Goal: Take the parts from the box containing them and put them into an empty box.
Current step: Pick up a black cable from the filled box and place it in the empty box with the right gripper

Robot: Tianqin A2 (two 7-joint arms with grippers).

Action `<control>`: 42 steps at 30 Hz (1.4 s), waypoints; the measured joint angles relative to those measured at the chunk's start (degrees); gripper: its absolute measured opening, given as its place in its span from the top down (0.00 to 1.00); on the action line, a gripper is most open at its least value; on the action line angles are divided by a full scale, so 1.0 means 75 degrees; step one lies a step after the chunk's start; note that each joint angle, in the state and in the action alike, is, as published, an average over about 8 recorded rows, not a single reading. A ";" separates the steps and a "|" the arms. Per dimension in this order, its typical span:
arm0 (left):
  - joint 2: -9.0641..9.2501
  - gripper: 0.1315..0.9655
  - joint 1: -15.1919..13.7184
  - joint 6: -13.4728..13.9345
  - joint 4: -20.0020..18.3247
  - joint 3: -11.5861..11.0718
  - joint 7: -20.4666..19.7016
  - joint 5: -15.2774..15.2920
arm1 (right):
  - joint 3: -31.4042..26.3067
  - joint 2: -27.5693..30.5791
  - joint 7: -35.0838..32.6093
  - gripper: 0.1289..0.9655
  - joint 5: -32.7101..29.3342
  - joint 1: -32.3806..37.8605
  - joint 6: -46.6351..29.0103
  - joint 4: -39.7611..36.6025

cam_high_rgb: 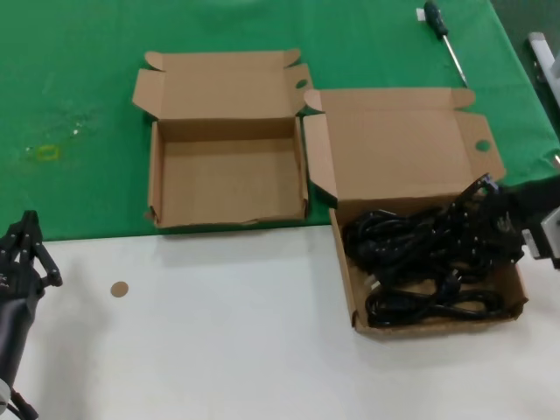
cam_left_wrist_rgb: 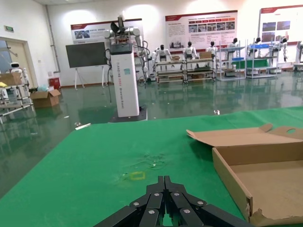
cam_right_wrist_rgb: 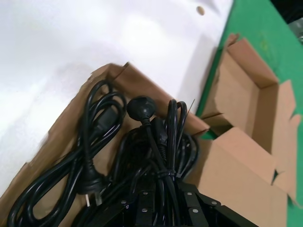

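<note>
Black power cords lay tangled in the larger cardboard box at four o'clock on the worktop, where the right pincer was pinching a bundle of cable at the box's far right side. The coils looked interlaced, so a lift would probably drag neighbouring cords along or let a plug catch on the box wall. The empty box stood open at eleven o'clock, its side wall touching the full box's lid flap, which any carry would have to clear. The left pincer, pressed together, waited at eight o'clock. A screwdriver lay at one o'clock on the green cloth.
</note>
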 joint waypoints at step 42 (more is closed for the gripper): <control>0.0000 0.98 0.0000 0.0000 0.0000 0.0000 0.0001 -0.0001 | -0.0829 -0.4269 0.1199 0.90 -0.0325 0.1834 0.2102 -0.2538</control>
